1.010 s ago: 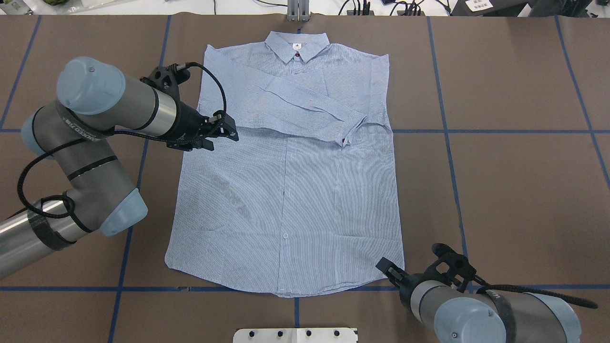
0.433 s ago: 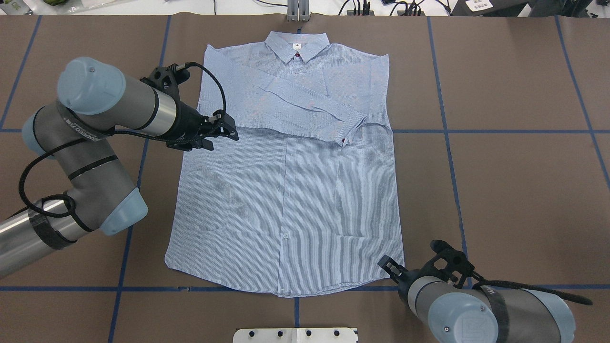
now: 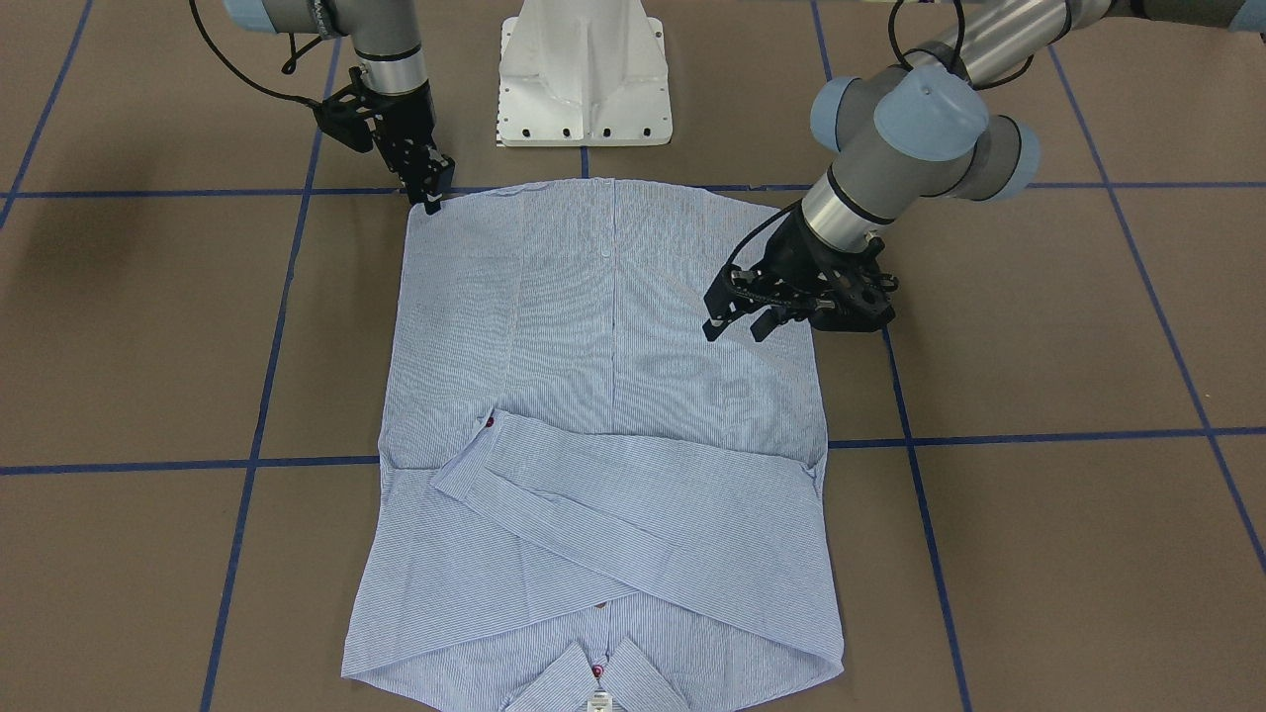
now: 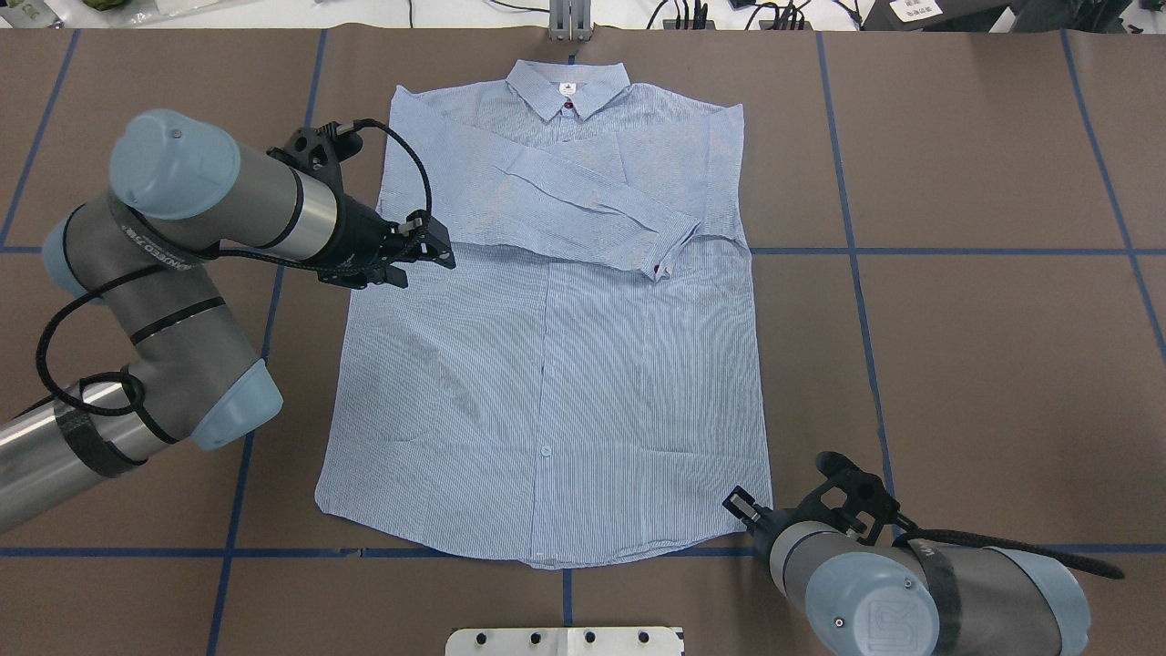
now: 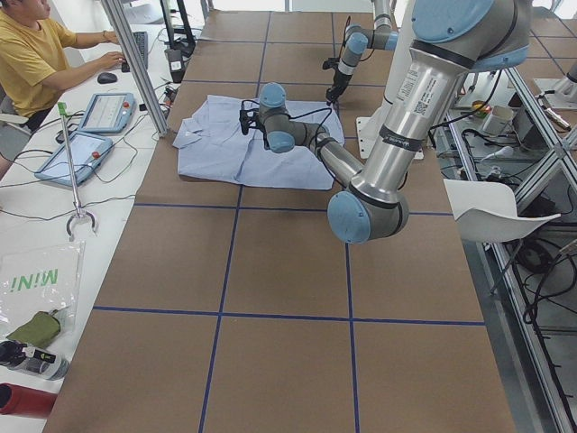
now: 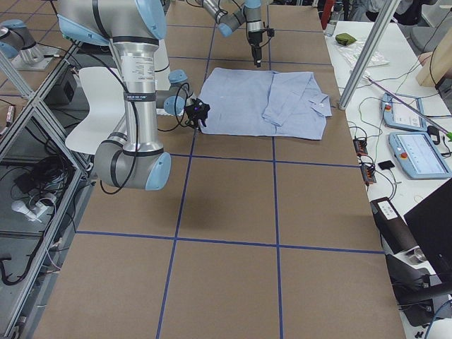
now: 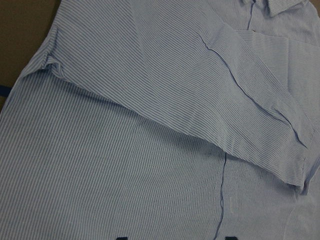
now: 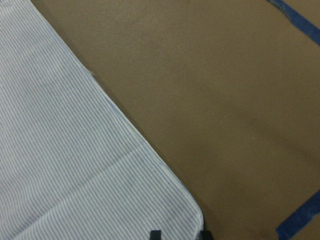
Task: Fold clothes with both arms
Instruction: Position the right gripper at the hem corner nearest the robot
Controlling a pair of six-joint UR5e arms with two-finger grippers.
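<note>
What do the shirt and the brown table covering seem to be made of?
Shirt: thin woven cloth, probably cotton or a blend. It is matte, with fine stripes, soft creases and stitched hems.
Table covering: a matte brown sheet, perhaps paper or card. It looks finely grainy, flat and without gloss, and the pictures leave open which it is.

A brown, blue-lined table (image 4: 984, 364) carries the shirt (image 4: 547, 383), apparently flat.

The shirt (image 4: 547, 383) is light blue with fine white stripes, the table (image 4: 984, 383) brown with blue lines.
</note>
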